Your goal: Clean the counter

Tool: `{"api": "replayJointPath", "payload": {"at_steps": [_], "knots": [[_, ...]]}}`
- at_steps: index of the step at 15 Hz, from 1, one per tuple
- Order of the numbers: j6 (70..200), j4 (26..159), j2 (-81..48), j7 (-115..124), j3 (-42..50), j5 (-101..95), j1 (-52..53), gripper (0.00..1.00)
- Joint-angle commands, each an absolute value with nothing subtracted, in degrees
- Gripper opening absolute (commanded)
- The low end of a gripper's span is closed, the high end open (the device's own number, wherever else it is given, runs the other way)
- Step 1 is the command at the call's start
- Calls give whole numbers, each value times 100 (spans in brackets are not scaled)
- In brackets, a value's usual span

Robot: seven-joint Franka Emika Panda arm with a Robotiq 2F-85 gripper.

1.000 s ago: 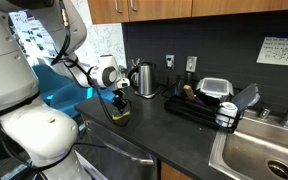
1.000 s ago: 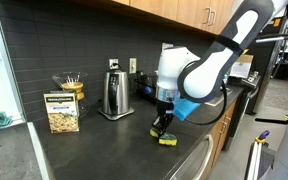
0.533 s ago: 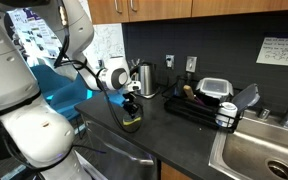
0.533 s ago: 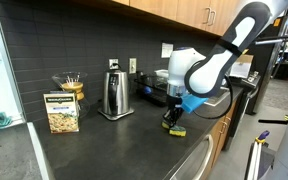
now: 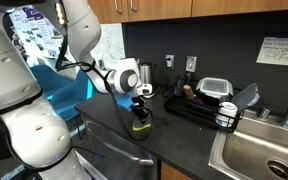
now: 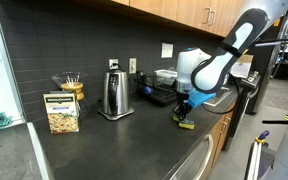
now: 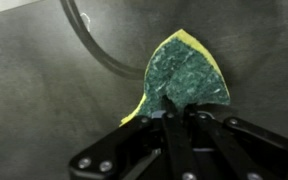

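Near the counter (image 5: 184,138) front edge, gripper (image 7: 181,112) jaws are pinched narrow on the sponge (image 7: 189,80), pressing it to the dark top. Risk: the grip is on the pinched-up middle, so drag could pull the sponge free; a sweep toward the rack (image 5: 199,105) could bump it. Wrist view shows the fold and green face; exterior views show rack and edge instead.
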State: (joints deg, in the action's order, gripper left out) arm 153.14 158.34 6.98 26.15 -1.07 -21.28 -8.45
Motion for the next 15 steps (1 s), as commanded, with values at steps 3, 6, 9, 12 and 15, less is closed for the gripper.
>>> {"api": "replayJointPath", "payload": {"at_steps": [3, 6, 9, 12, 15], "knots": [[15123, 15879, 844, 3142, 116, -2690, -1252, 3], [15121, 15777, 780, 3356, 248, -2891, -1444, 3], [15140, 15578, 637, 3547, 364, -3072, -1593, 3], [15158, 15331, 481, 3750, 454, -3194, -1668, 3], [15164, 15075, 275, 3990, 526, -3287, -1632, 3]]}}
